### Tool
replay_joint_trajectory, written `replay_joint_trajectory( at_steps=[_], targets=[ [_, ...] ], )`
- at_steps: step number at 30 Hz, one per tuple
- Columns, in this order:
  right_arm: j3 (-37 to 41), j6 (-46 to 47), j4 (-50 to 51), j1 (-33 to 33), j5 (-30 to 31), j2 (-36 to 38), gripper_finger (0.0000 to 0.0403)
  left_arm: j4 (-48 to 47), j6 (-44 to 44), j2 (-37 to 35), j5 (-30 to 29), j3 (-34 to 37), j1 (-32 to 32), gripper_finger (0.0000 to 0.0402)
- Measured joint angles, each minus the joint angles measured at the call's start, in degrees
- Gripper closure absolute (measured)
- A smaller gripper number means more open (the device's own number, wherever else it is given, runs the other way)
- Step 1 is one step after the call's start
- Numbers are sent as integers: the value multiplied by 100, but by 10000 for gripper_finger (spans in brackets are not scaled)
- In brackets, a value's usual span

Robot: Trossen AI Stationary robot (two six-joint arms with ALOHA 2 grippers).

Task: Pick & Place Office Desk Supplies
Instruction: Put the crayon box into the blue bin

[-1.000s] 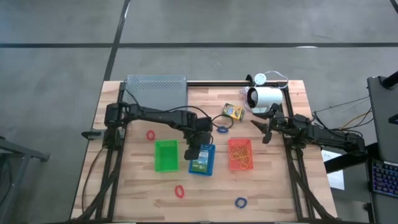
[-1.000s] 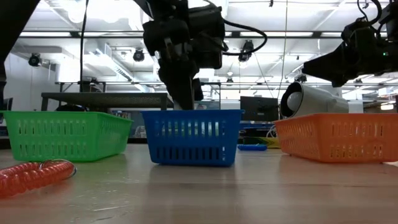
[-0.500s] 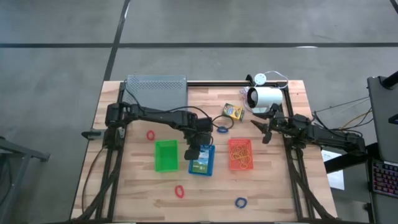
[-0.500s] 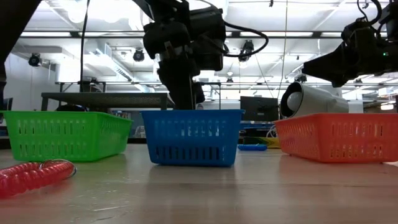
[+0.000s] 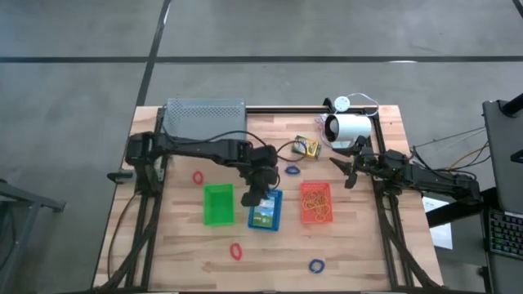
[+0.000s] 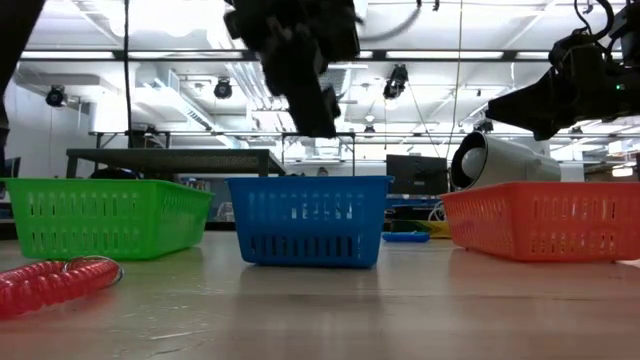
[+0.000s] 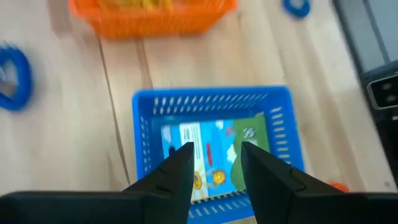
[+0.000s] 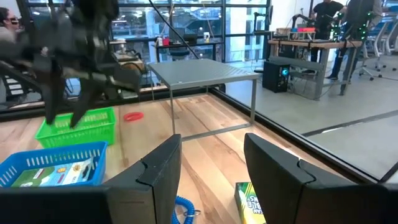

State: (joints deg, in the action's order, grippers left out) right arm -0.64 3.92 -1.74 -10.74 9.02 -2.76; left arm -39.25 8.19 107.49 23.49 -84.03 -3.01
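My left gripper [image 5: 255, 193] hangs open above the blue basket [image 5: 266, 210], its fingers [image 7: 182, 169] apart with nothing between them. A green-and-blue crayon box [image 7: 212, 155] lies flat on the basket's floor, below the fingers. A second crayon box [image 5: 306, 147] lies on the table near the far side. The orange basket [image 5: 315, 202] holds orange rubber bands. Red loops [image 5: 197, 176] [image 5: 236, 251] and blue loops [image 5: 292, 170] [image 5: 316, 265] lie loose on the wood. My right gripper [image 5: 347, 167] waits open at the right, beside the white lamp-like device [image 5: 347, 128].
A green basket [image 5: 217, 204] stands left of the blue one. The grey perforated rack [image 5: 205, 120] stands at the far left. In the low view a red coil [image 6: 55, 280] lies near the front edge. Bare wood lies along the near side of the table.
My left gripper has risen straight up out of the blue basket and now hangs clear above its rim. The crayon box has stayed lying in the basket.
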Motion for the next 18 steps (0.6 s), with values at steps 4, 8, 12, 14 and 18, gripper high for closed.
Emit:
replay_joint_trajectory(
  at_steps=[4, 8, 12, 14, 18],
  targets=[
    [0, 4, -2, -2, 2, -4, 229, 43, 49, -367, -252, 0, -9, 263],
    [0, 11, -2, 0, 2, -2, 229, 53, 203, -747, -667, 4, -24, 263],
    [0, 10, -2, -1, 2, -2, 229, 84, 757, -1131, -739, 4, -158, 263],
    [0, -1, -2, -1, 2, -2, 229, 75, 866, -1298, -688, 4, -267, 263],
    [0, 1, -2, -2, 2, -2, 229, 69, 984, -1616, -545, 79, -425, 263]
  ],
)
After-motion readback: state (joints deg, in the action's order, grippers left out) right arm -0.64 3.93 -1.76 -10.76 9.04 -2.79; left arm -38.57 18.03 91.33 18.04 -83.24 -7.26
